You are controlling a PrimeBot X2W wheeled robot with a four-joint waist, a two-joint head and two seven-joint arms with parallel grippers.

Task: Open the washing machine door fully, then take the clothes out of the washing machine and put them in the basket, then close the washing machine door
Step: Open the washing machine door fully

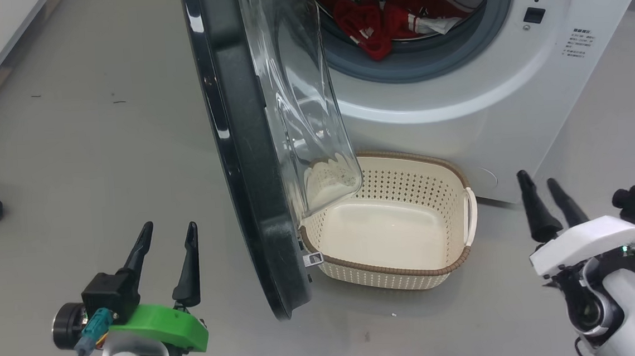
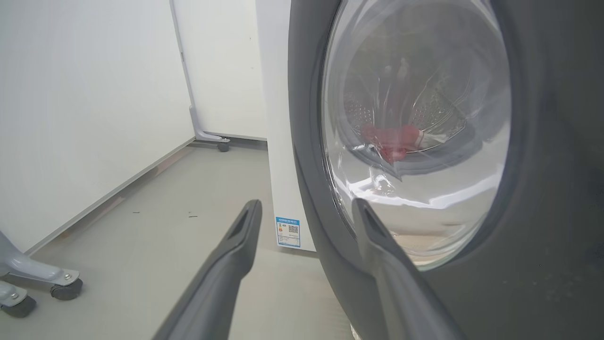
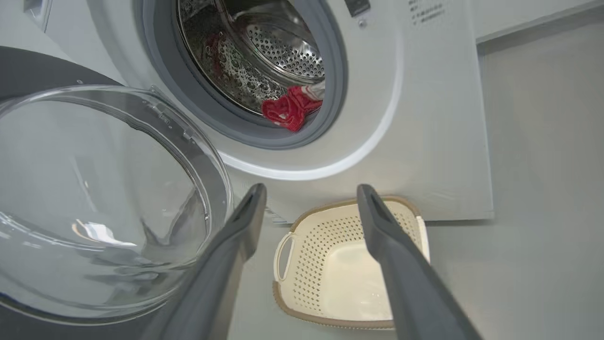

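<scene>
Both arms hung low, fingers upward; left gripper at seven o'clock, right gripper at four, jaws spread, holding nothing; door open; clothes inside washer at twelve; basket on grey floor below.

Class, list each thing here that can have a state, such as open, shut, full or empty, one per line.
round glossy black washing machine door: open, swung out from the machine.
big white front-loading washing machine: open, loaded.
red jersey clothes: inside the drum, near its front lip.
cream perforated plastic basket: empty, upright on the floor.
left gripper: open, empty.
right gripper: open, empty.
</scene>
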